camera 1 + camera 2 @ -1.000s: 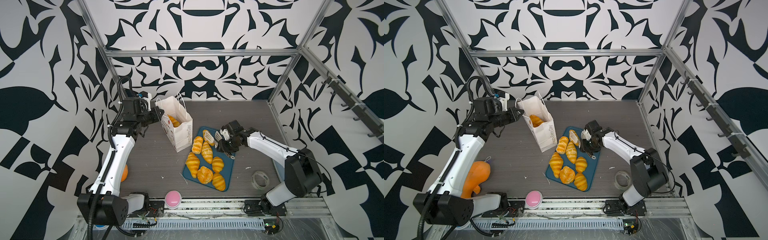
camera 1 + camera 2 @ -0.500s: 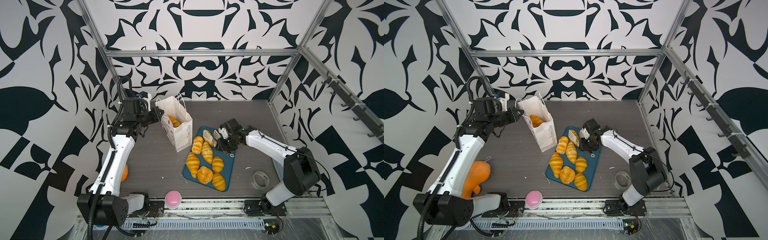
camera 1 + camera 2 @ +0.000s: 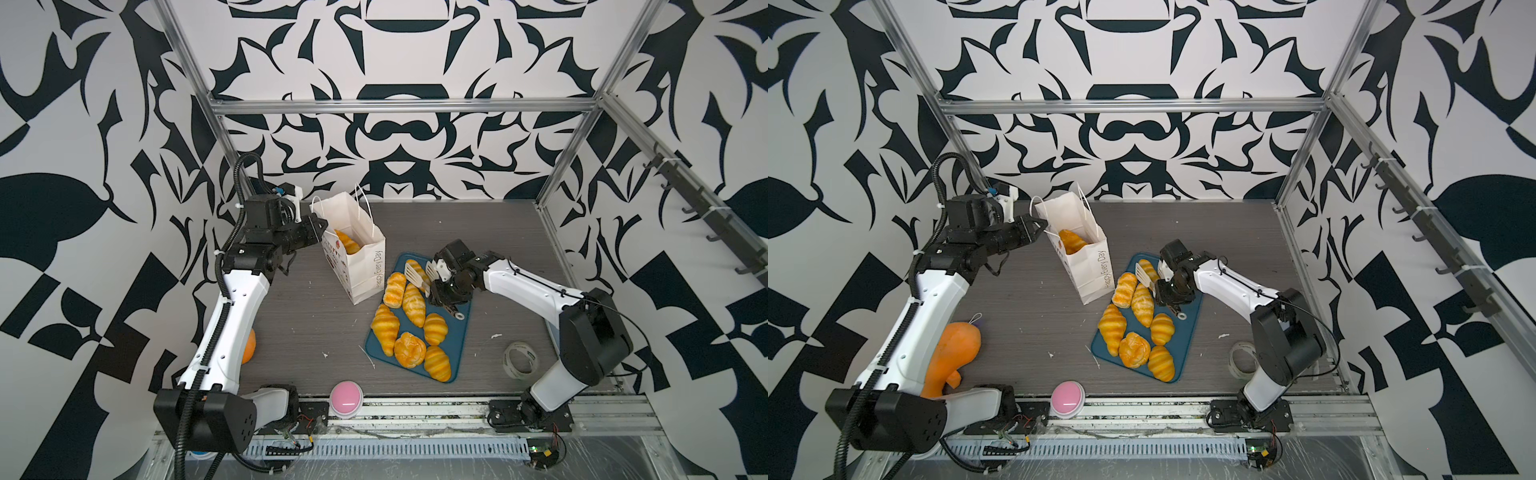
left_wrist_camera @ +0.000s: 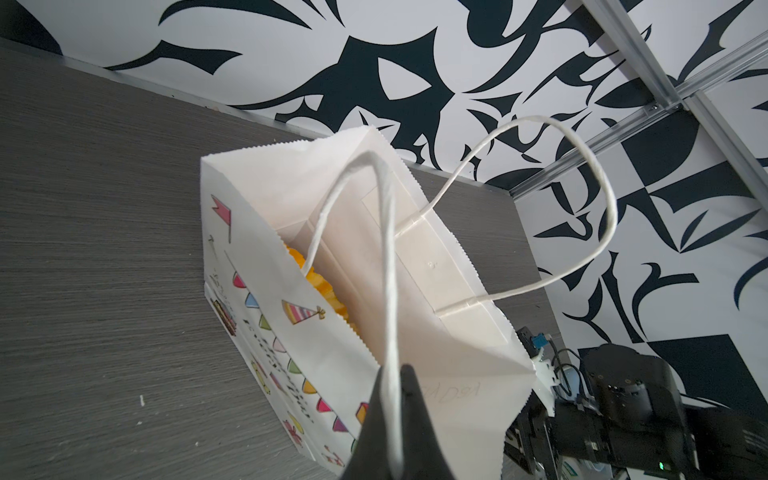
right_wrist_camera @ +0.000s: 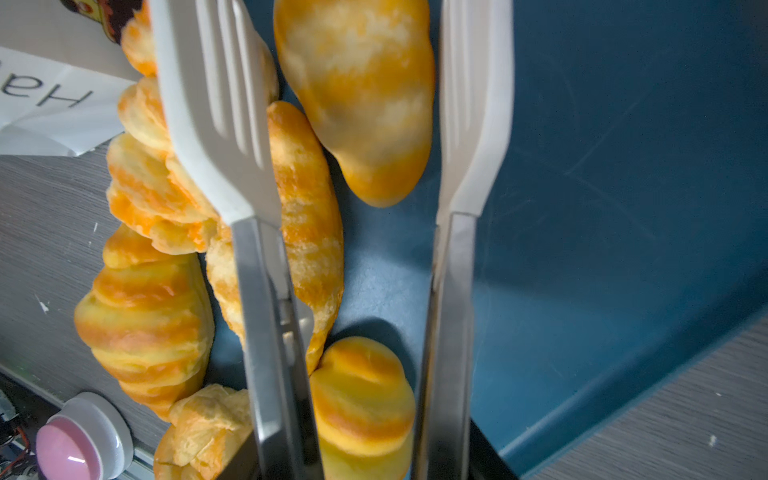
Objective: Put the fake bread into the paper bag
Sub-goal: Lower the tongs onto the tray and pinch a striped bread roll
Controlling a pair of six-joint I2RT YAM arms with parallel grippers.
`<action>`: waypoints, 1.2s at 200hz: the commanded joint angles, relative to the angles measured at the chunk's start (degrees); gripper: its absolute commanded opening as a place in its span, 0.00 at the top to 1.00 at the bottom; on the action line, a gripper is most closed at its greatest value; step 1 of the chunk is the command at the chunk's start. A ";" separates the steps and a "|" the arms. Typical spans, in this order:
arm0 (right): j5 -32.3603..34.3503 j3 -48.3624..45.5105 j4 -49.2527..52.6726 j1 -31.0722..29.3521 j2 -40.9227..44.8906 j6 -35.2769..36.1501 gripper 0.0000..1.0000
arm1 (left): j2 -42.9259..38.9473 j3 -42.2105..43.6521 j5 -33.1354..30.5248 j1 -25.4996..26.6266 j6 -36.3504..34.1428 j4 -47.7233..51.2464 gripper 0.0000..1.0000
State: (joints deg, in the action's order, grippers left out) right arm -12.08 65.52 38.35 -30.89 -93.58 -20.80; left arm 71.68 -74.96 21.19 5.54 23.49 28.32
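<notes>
In both top views the left gripper (image 3: 319,226) is closed on a cord handle of the paper bag (image 3: 365,270). The bag stands upright directly in front of it on the counter (image 3: 316,316). On the bag's side nearest the right gripper (image 3: 441,286) we read "Happy Every Day". One piece of fake bread (image 3: 347,243) shows in the bag's open mouth; we cannot tell whether more lie under it. The right gripper is clamped on a pair of tongs (image 3: 412,272), whose white blades stand apart. Seven more pieces lie on the blue tray (image 3: 456,340) beneath and just beside this gripper, one partly hidden by the blades.

In the left wrist view the gripper's (image 4: 392,376) dark fingers (image 4: 415,415) pinch the white cord. The bag (image 4: 257,257) ahead shows bunting, a party hat and a cake. Its lettering is too slanted for us to read, and faint handwriting inside the flap is illegible. Only a sliver of bread (image 4: 316,282) clears the rim.

In the right wrist view the gripper itself is cut off. The tongs (image 5: 216,124) reach ahead with a croissant (image 5: 357,95) between their open blades; we cannot tell whether they touch it. Beyond the blades, a bag corner (image 5: 50,124) reads "Ha", the rest cropped.
</notes>
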 commanded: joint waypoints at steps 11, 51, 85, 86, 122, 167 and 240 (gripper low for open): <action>1.79 2.16 0.15 -0.39 1.03 0.67 0.48 | -1.18 0.87 -0.09 0.08 -0.68 0.75 1.00; 2.67 2.12 0.66 -0.39 0.71 0.67 0.50 | -1.17 0.95 -0.10 0.03 -0.72 0.74 1.00; 3.57 2.20 1.19 -0.37 0.59 0.66 0.52 | -1.15 0.95 -0.10 0.06 -0.72 0.77 1.00; 3.61 2.23 1.20 -0.38 0.59 0.67 0.52 | -1.17 0.95 -0.10 0.07 -0.72 0.73 1.00; 4.42 2.64 2.08 -0.39 1.19 0.91 0.57 | -1.13 0.95 -0.10 0.08 -0.68 0.74 1.00; 5.26 2.95 2.42 -0.39 4.04 1.36 0.64 | -1.19 1.01 -0.05 0.00 -0.66 0.73 1.00; 6.74 3.49 2.78 -0.33 10.04 2.12 0.66 | -1.28 1.00 -0.01 0.00 -0.63 0.62 1.00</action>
State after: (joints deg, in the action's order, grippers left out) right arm -6.31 66.04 41.28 -31.00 -86.98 -19.42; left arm 71.61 -74.70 21.17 5.52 23.49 28.32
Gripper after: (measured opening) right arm 0.347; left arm 0.049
